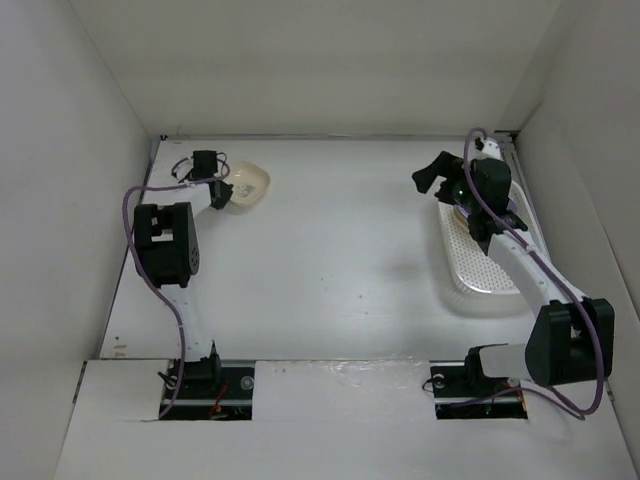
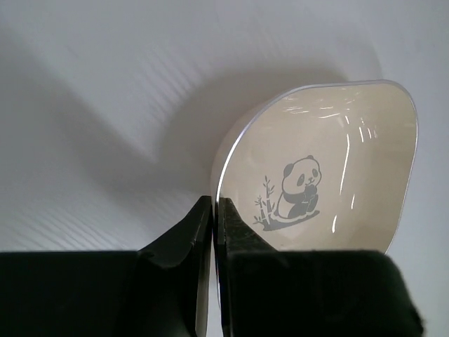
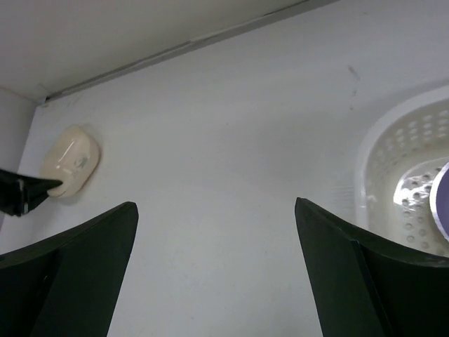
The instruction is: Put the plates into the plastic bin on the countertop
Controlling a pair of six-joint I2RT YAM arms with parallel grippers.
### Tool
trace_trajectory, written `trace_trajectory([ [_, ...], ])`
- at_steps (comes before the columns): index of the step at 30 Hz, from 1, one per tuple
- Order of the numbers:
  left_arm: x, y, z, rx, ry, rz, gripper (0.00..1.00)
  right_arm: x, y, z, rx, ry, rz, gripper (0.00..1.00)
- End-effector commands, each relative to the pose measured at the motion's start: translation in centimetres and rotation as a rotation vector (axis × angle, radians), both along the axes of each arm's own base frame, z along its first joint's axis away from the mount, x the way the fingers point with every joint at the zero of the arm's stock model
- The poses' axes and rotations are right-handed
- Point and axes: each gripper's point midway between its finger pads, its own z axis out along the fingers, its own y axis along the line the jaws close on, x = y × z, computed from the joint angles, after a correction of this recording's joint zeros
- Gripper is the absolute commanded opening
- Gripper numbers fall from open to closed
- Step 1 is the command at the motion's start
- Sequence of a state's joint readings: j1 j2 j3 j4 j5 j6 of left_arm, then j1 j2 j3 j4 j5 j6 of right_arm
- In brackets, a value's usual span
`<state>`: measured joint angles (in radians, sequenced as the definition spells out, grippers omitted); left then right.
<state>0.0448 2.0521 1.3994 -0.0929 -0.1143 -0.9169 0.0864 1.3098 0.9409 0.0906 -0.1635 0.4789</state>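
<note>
My left jaws pinch the cream plate (image 2: 330,161) by its rim, upper left; my right jaws hang open near the bin (image 1: 478,268).

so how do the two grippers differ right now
The left gripper is shut on the rim of the cream plate; the right gripper is open and holds nothing. The left gripper is at the far left of the table, while the right gripper is by the far end of the white bin on the right. Both have black fingers.
</note>
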Motion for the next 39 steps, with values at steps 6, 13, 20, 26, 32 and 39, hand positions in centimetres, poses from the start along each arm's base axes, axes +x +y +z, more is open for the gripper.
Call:
trace_trajectory([
  [6, -2.1, -17.5, 9.8, 0.118, -0.174, -0.549, 0.00, 1.6, 8.1, 0.0, -0.048, -0.049, 0.274, 0.96],
  [13, -7.6, -27.8, 9.5, 0.148, -0.151, -0.811, 0.00, 2.3, 10.6, -2.7, -0.098, 0.041, 0.309, 0.96],
  [20, -9.2, -31.1, 12.2, 0.108, -0.229, -0.874, 0.00, 3.3, 11.3, -8.6, -0.196, 0.213, 0.267, 0.87],
  [26, -8.7, -30.2, 15.8, 0.122, -0.305, -0.808, 0.00, 2.9, 11.8, -8.9, -0.201, 0.226, 0.264, 0.79],
  [32, -8.9, -31.1, 18.8, 0.084, -0.383, -0.846, 0.04, 2.6, 12.3, -8.8, -0.194, 0.224, 0.298, 0.20],
  [39, -9.3, -30.2, 20.9, 0.085, -0.433, -0.808, 1.00, 2.1, 9.2, -4.8, -0.145, 0.159, 0.205, 0.00],
])
